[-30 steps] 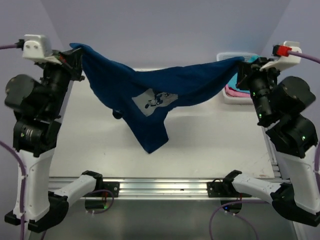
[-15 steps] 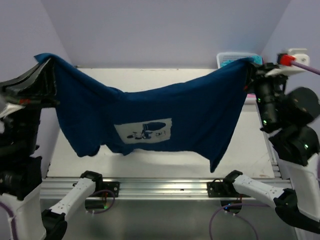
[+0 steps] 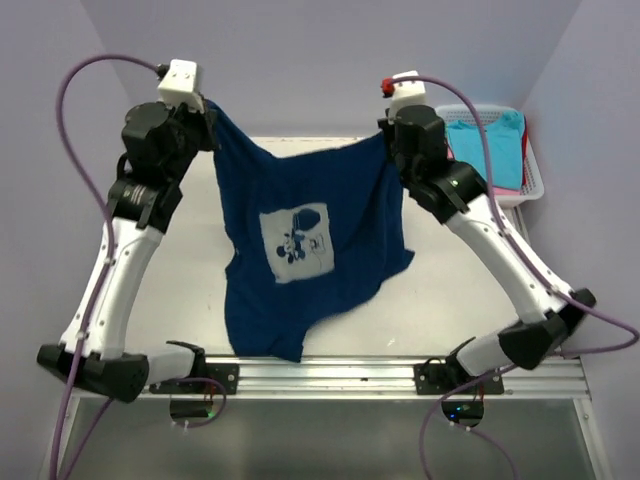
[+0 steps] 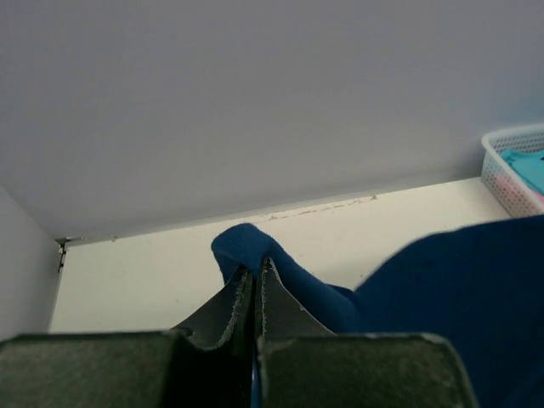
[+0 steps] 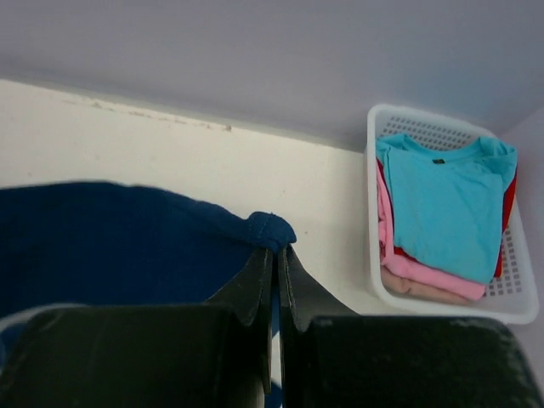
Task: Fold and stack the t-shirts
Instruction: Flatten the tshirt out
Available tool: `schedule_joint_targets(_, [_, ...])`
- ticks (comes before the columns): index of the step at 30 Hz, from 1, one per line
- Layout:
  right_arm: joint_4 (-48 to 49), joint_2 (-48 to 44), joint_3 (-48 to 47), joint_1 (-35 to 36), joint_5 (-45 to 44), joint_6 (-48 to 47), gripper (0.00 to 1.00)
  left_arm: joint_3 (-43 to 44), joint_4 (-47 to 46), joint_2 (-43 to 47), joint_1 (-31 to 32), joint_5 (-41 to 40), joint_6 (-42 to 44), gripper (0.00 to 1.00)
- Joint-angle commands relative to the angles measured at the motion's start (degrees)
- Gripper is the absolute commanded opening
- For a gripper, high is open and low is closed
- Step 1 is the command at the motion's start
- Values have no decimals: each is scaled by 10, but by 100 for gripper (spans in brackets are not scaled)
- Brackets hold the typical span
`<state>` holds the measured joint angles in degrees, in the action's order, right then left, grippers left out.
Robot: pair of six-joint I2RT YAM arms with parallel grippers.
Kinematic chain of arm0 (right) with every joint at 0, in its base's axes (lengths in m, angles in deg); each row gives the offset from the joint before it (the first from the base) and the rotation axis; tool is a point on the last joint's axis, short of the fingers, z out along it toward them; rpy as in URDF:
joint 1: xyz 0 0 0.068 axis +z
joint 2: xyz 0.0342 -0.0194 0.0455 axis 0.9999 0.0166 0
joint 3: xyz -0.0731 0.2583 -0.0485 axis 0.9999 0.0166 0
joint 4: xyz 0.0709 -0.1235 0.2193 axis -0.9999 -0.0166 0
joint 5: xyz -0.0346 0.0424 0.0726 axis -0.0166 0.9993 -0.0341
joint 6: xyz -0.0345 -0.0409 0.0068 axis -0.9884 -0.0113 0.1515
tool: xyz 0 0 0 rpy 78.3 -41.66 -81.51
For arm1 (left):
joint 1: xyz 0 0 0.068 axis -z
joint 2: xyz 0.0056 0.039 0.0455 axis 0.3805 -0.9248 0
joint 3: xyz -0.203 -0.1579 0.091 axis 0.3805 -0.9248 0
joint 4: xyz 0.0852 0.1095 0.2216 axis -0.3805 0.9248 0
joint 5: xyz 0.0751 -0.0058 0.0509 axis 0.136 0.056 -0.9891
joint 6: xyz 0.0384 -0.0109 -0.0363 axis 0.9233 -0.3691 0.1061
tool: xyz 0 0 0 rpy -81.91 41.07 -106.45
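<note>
The navy blue t-shirt (image 3: 300, 250) with the pale square Mickey print (image 3: 298, 243) hangs between my two grippers over the table, its lower edge near the front rail. My left gripper (image 3: 205, 112) is shut on one top corner; in the left wrist view (image 4: 255, 268) blue cloth bunches at the fingertips. My right gripper (image 3: 385, 135) is shut on the other top corner, seen in the right wrist view (image 5: 274, 249). A turquoise t-shirt (image 5: 446, 204) lies folded on pink (image 5: 399, 255) and red ones in the basket.
A white lattice basket (image 3: 530, 175) stands at the back right corner, also in the right wrist view (image 5: 374, 153). The white table (image 3: 460, 290) ends at a metal rail (image 3: 330, 370) in front. Lilac walls close the back and sides.
Both arms swung from high and wide apart to lower, far over the table and closer together. The shirt, stretched sideways before, now hangs lengthwise with the print facing up.
</note>
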<state>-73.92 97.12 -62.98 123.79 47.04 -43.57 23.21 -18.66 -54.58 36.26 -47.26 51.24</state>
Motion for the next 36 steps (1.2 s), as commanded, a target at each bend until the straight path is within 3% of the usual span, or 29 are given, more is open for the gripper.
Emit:
schedule_joint_targets(1, [77,-160,33,12,29,-14,0,-22,-81,154,10,11,14,0])
schedule_joint_targets(3, [91,-222,105,28,48,-29,0,-53,-75,221,18,21,15,0])
schedule_joint_targets(7, [159,-469,237,64,94,-44,0,-79,-58,345,20,32,21,0])
schedule_joint_targets(11, [212,-608,318,58,110,-79,0,-58,-22,434,4,47,24,0])
schedule_joint_targets(13, [191,-621,314,45,103,-81,0,-46,-11,450,2,53,5,0])
schedule_joint_targets(17, [165,-571,297,39,61,-71,0,-35,-9,429,-10,76,-13,0])
schedule_joint_targets(22, [119,-466,292,39,-74,-53,0,-76,-14,383,-9,-29,1,0])
schedule_joint_targets(26, [86,-353,291,39,-115,5,0,-150,-41,329,-4,-111,2,0])
schedule_joint_targets(32, [72,-147,276,39,-126,83,0,-271,-108,187,-2,-153,2,0])
schedule_joint_targets(36, [70,-6,245,31,-123,111,0,-312,-155,40,-3,-173,-8,0])
